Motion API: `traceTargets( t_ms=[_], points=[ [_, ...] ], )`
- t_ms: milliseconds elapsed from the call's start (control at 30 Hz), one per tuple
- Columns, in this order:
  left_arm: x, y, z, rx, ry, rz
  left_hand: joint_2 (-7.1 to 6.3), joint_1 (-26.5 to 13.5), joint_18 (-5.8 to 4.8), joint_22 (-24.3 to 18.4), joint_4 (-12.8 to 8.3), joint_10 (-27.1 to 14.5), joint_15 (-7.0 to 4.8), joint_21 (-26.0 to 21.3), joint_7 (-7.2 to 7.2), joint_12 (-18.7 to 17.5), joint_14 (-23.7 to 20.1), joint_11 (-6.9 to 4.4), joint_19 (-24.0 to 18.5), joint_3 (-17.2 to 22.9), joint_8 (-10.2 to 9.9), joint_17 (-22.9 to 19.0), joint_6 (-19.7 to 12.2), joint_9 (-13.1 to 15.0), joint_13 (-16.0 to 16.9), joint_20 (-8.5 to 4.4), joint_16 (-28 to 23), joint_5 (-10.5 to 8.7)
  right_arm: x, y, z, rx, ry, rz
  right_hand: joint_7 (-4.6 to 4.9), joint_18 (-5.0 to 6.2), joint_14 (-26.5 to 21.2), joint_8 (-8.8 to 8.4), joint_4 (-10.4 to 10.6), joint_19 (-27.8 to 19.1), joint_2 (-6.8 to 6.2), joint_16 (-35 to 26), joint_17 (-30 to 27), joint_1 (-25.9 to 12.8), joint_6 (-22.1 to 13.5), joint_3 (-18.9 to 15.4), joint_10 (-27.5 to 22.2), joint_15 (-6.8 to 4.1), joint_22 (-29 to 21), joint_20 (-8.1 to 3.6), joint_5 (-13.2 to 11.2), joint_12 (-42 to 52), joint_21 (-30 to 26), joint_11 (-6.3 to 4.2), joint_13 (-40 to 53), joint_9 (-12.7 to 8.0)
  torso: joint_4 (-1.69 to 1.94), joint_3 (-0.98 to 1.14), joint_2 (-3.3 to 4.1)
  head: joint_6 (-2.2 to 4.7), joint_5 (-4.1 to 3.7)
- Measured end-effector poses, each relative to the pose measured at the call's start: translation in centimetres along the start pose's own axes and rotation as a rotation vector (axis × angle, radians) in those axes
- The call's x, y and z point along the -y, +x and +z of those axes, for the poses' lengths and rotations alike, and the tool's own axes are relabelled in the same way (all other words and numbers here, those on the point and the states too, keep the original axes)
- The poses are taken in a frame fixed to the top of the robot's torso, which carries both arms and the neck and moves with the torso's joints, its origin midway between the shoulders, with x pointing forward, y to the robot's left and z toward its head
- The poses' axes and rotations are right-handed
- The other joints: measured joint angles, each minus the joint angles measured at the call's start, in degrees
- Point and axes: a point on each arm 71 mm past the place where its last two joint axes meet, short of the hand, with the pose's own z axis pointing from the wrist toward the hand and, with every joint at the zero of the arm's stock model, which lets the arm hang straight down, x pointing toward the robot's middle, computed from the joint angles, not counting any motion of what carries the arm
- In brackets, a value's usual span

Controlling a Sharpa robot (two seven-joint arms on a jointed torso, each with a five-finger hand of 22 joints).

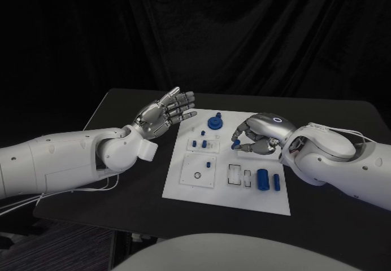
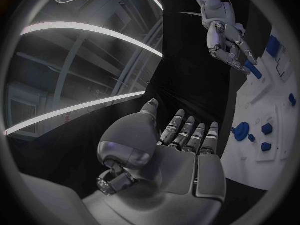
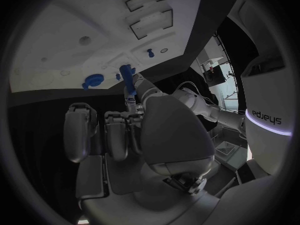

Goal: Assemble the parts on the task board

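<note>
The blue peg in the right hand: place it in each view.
Head view: blue peg at the right hand, over the task board.
Left wrist view: peg at that hand's fingertips.
Right wrist view: peg at the tip of the thumb.
Shared landmark: round blue knob.

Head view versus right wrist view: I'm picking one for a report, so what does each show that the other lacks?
Head view alone: the open left hand raised beside the task board, and two blue cylinders lying on it. Right wrist view alone: close up, the fingers pinching a blue peg. Both share the right hand, board and blue knob.
</note>
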Motion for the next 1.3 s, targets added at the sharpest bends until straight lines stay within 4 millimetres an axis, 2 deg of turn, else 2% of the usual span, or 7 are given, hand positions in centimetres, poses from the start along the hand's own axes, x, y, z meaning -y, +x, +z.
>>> traceTargets(
  t_ms=[133, 300, 333, 367, 867, 1300],
  points=[
    [-0.1, 0.0, 0.0, 0.000, -0.003, -0.001, 0.00, 0.0, 0.00, 0.0, -0.1, 0.0, 0.00, 0.0, 0.00, 0.0, 0.0, 0.00, 0.0, 0.1, 0.0, 0.0, 0.0, 0.0, 0.0, 0.00, 0.0, -0.01, -0.9, 0.2, 0.6, -0.007, -0.029, 0.003, -0.08, 0.01, 0.0, 0.01, 0.0, -0.5, 0.00, 0.0, 0.0, 0.0, -0.1, 0.0, 0.0, 0.00, 0.0, -0.27, -0.2, 0.0, -1.1, 0.00, 0.0, 0.0, 0.03, 0.02, 0.02, 0.00, 0.10],
    [-0.2, 0.0, 0.0, 0.000, -0.005, -0.002, 0.00, 0.0, 0.00, 0.1, 0.1, 0.0, 0.00, 0.0, 0.00, 0.0, 0.0, -0.01, 0.0, 0.2, 0.0, 0.0, 0.0, 0.0, 0.0, 0.00, 0.0, 0.18, -2.0, 0.6, 1.2, -0.018, -0.065, 0.010, -0.28, 0.04, 0.0, 0.01, 0.0, -3.6, 0.31, 0.0, 0.0, 0.3, -0.3, -0.3, 0.0, 0.00, 0.0, -0.23, -0.2, 0.0, -6.0, 0.00, 0.0, 0.0, 0.06, 0.07, 0.02, 0.00, 0.13],
    [-0.2, 0.0, 0.0, 0.000, -0.006, -0.003, 0.00, 0.0, 0.00, 0.1, 0.1, 0.0, 0.00, 0.0, 0.00, 0.0, 0.0, -0.01, 0.0, 0.2, 0.0, 0.0, 0.0, 0.0, 0.0, 0.00, 0.0, 0.18, -2.2, 0.7, 1.4, -0.020, -0.072, 0.011, -0.28, 0.23, 0.0, 0.01, 0.0, -3.8, 0.31, 0.0, 0.0, 0.3, -0.3, -0.3, 0.0, 0.00, 0.0, -0.29, -0.2, 0.0, -6.5, 0.00, 0.0, 0.0, 0.06, 0.07, 0.01, 0.00, 0.16],
    [-0.3, 0.0, 0.0, 0.000, -0.006, -0.003, 0.00, 0.0, 0.00, 0.1, 0.1, 0.0, 0.00, 0.0, 0.00, 0.0, 0.0, -0.01, 0.0, 0.2, 0.0, 0.0, 0.0, 0.0, 0.0, 0.00, 0.0, 0.18, -2.4, 0.8, 1.5, -0.023, -0.078, 0.013, -0.29, 0.96, 0.0, 0.01, 0.0, -3.8, 0.39, 0.0, 0.0, 0.4, -0.3, -0.4, 0.0, 0.00, 0.0, -0.29, -0.2, 0.0, -6.9, 0.00, 0.0, 0.0, 0.06, 0.07, 0.00, 0.00, 0.16],
    [-0.5, 0.1, 0.2, -0.005, -0.010, -0.006, 0.00, 0.0, 0.00, 0.1, 0.1, 0.0, 0.00, 0.2, 0.00, 0.0, 0.0, -0.01, 0.0, 0.2, 0.0, 0.0, 0.0, 0.0, 0.0, 0.00, 0.0, 0.18, -5.4, 3.0, 3.3, -0.059, -0.173, 0.042, -0.39, 0.93, 0.0, -0.05, 0.0, -3.8, 0.60, 0.0, 0.0, 0.6, -0.4, -0.6, 0.0, 0.00, 0.0, -0.29, -0.4, 0.0, -7.3, 0.00, 0.0, 0.0, 0.11, 0.04, -0.10, 0.00, 0.15],
    [-0.6, 0.3, 0.4, -0.010, -0.013, -0.008, 0.00, 0.0, -0.01, 0.2, 0.1, 0.0, 0.00, 0.2, 0.00, 0.0, 0.0, -0.02, 0.2, 0.2, 0.0, 0.0, 0.0, 0.0, 0.0, 0.22, 0.0, 0.18, -7.1, 5.3, 4.5, -0.107, -0.219, 0.065, -0.49, 0.92, 0.0, -0.40, 0.0, -4.0, 0.58, 0.0, 0.0, 0.6, -0.5, -0.7, 0.0, 0.00, 0.0, -0.49, -0.1, 0.0, -7.6, 0.00, 0.0, 0.0, 0.01, 0.07, -0.08, 0.00, 1.48]
  ],
)
